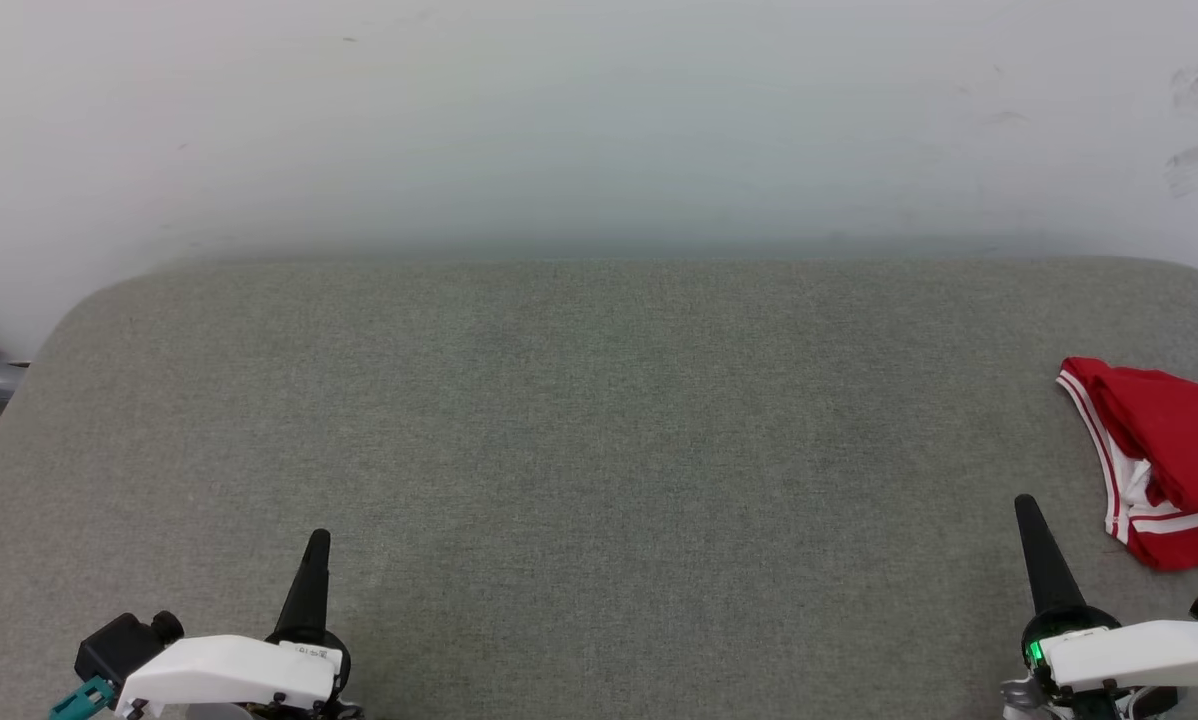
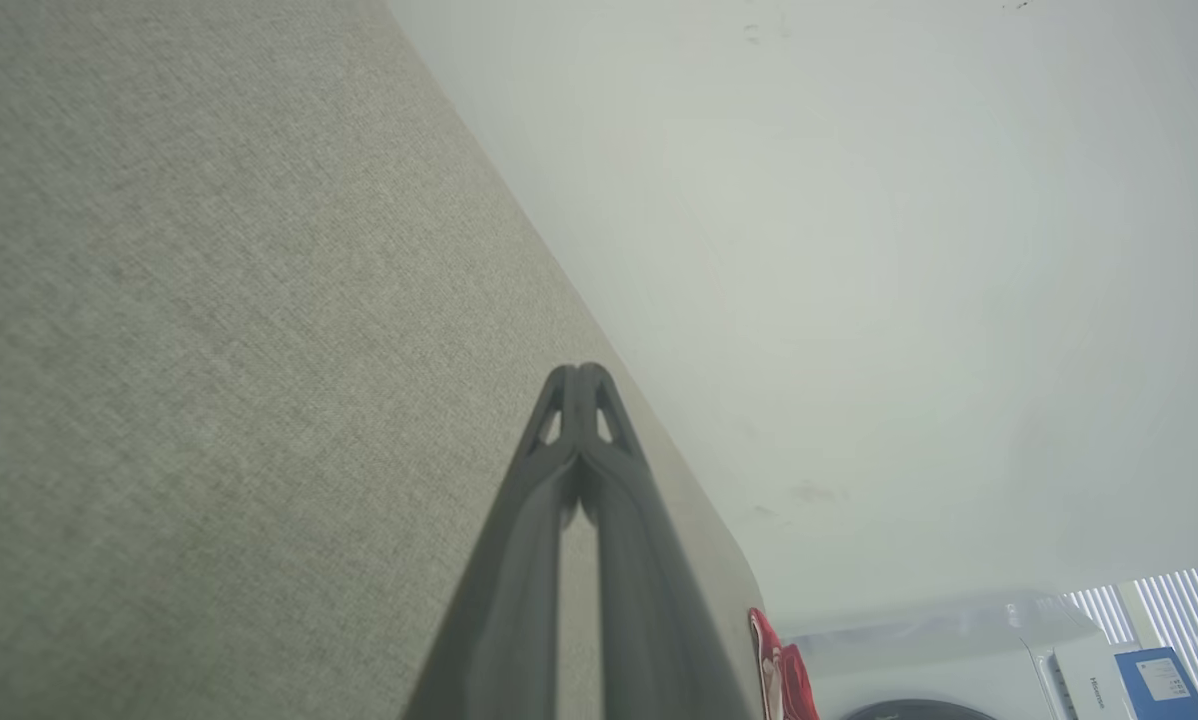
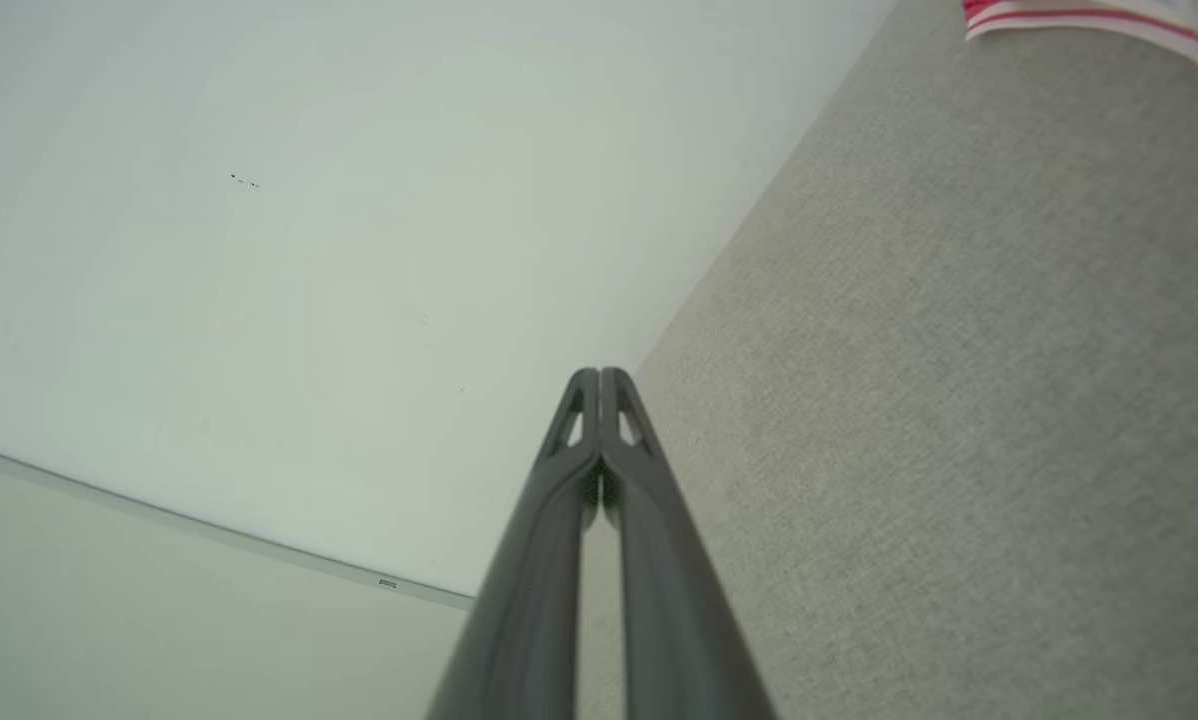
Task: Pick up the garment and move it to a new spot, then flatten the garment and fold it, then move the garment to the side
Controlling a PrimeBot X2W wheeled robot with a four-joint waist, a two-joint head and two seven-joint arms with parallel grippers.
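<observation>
Two grippers of ours sit at the near edge of the grey fabric surface (image 1: 599, 420), both empty. At near left, our left gripper (image 1: 318, 540) (image 2: 580, 372) has its fingers pressed together at the tips, clasping nothing. At near right, our right gripper (image 1: 1025, 503) (image 3: 599, 375) is likewise closed on nothing. Right of it and slightly farther, apart from its fingers, the garment (image 1: 1169, 450) (image 2: 784, 680) (image 3: 1089, 15) lies crumpled at the surface's right edge.

Matt cloth, smooth plastic
Coarse woven covering (image 1: 599, 430) beneath the left gripper (image 1: 319, 542); soft cloth garment (image 1: 1174, 450) beside the right gripper (image 1: 1026, 506); smooth dark matt fingers (image 3: 549, 580).
</observation>
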